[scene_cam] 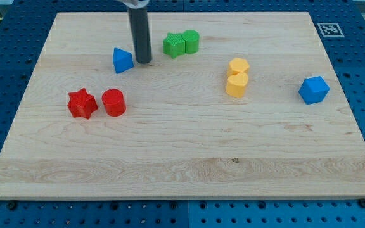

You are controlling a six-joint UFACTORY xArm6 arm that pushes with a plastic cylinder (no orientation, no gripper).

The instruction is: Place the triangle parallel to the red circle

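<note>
We've got our tip (144,61) down on the pale wooden board (182,171), just beside the small blue plastic triangle block (123,60), on that block's right side & apparently touching or nearly so; can't tell for sure. No gripper on this rig, so nothing opens or closes and nothing is held: the dark rod only pushes. The blue triangle sits toward the board's top edge, left of centre, w/ the red plastic circle block (113,102) below it, nearer the left edge. Right beside the red circle, on its left & about touching, is the red plastic star block (82,103). Task progress, as we judge it: early to mid. The triangle isn't level w/ the circle yet; it lies well above it, so the push that brings it down into line w/ the circle is left to do. With our tip on the right flank, a push from here would send the block leftward, so we'd prob. need to come round to its top side first. Elsewhere: a green pair (182,44) of blocks near the top edge, touching; two yellow blocks (237,77) stacked close, right of centre; a blue hexagon-ish block (313,89) near the right edge. Containers: none in view; nothing is held in anything.
</note>
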